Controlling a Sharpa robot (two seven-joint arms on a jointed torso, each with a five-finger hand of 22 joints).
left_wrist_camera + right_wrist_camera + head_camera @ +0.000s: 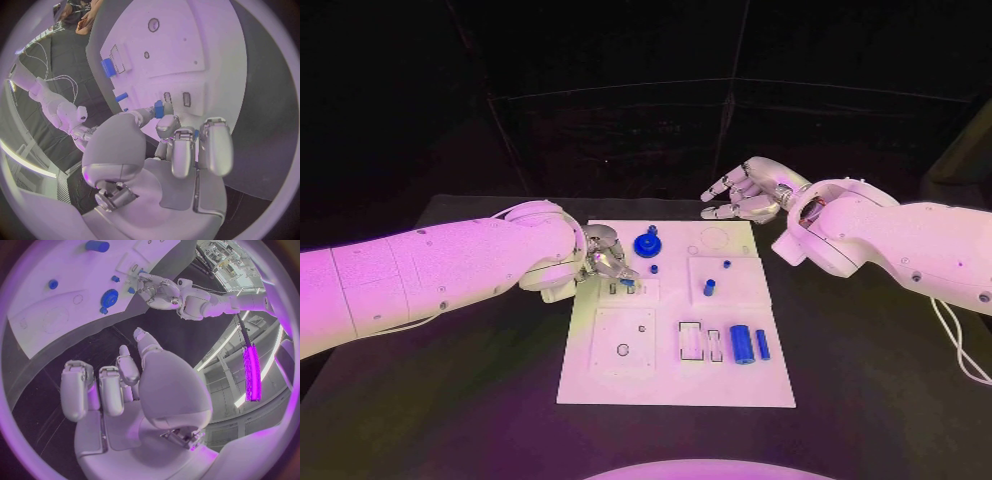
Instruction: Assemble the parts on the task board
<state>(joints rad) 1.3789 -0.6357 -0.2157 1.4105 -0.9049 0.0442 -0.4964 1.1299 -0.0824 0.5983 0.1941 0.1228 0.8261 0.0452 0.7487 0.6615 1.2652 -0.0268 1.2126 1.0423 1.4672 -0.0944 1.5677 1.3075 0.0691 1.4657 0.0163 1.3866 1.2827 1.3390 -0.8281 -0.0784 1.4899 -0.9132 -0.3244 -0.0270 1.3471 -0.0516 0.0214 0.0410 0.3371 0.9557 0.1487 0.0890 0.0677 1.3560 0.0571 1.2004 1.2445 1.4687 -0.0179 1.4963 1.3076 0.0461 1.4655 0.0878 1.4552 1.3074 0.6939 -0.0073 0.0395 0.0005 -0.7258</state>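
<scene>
Dark room, black bench (473,400) with the white board (678,385) in the middle. Head view: left hand (606,262) sits over the board's left edge, pinching a small blue piece (627,283) right above two little slots. Right hand (750,192) hangs off the board's far right corner, fingers loosely spread, holding nothing. A blue gear (646,244) stands near the far edge, two small pegs (708,288) stand mid-right, and two blue cylinders (750,344) lie loose by the rectangular cutouts.

Left wrist view: blue piece (159,109) sits at the fingertips (164,125), close to the slots (186,98); whether it touches them, cannot tell.

Right wrist view: the empty hand (109,390) is off the board over the bench; the gear (110,297) is on the board.

Judgement: partly done; the piece in hand and the cylinders still need seating.
</scene>
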